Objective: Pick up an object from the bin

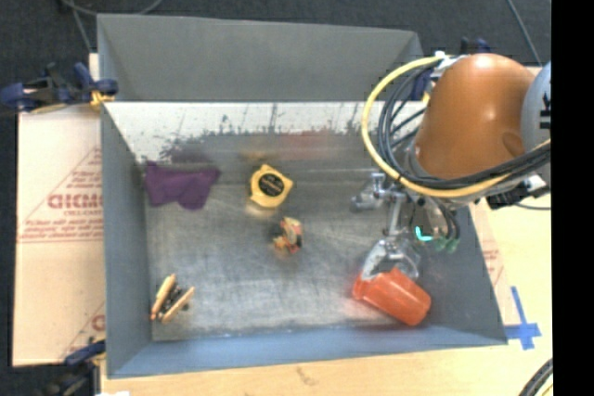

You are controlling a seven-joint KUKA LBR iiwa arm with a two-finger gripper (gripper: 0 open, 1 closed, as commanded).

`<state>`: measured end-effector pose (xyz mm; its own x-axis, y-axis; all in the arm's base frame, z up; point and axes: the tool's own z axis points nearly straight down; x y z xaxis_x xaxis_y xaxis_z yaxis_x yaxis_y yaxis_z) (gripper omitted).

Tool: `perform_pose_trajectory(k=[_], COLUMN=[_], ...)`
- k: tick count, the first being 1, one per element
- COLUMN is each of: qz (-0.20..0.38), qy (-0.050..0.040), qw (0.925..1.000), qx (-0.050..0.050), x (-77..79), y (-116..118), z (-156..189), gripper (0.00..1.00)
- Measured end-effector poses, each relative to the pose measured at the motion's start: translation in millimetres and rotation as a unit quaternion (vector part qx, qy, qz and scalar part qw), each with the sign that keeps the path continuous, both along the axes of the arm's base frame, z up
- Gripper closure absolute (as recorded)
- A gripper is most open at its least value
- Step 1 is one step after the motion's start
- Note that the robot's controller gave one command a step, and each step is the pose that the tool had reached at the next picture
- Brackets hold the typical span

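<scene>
Apparently the orange cup [393,300] is the thing nearest the claw [391,261]. It lies on its side in the near right corner of the grey bin [260,60], close to the near wall. The claw hangs just over the cup's far edge. Whether it touches the cup I cannot tell, nor whether it stands wide or narrow, since the claw shows so small here.

I judge the cup to be light, hollow plastic: stiff enough to hold its shape, but smooth and round, so it may roll or slip out of a squeeze across its belly. A pinch on the thin wall at the open rim would likely hold better, though which end is the mouth is unclear. Nothing shows of what, if anything, is inside it.

The bin holds four other things, all well apart from the cup:
- a purple cloth [176,184] at the far left
- a yellow round tape measure [269,185] near the middle
- a small toy [289,236] just nearer than that
- a wooden clothespin [172,299] at the near left
</scene>
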<state>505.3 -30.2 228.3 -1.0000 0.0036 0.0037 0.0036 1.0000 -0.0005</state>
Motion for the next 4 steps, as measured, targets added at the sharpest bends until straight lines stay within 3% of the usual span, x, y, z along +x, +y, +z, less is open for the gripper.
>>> perform_pose_trajectory(k=[2, 3, 4], qz=[0.032, 0.174, 0.187], qy=[-0.0068, -0.0053, -0.0041], qw=[0.9995, 0.9847, 0.9823], qx=[0.0, -0.001, 0.001], x=[-3.1, -12.2, 7.1], y=[-12.4, -38.1, -34.2], z=[-11.2, -74.8, -113.2], gripper=[0.0, 0.0, 0.0])
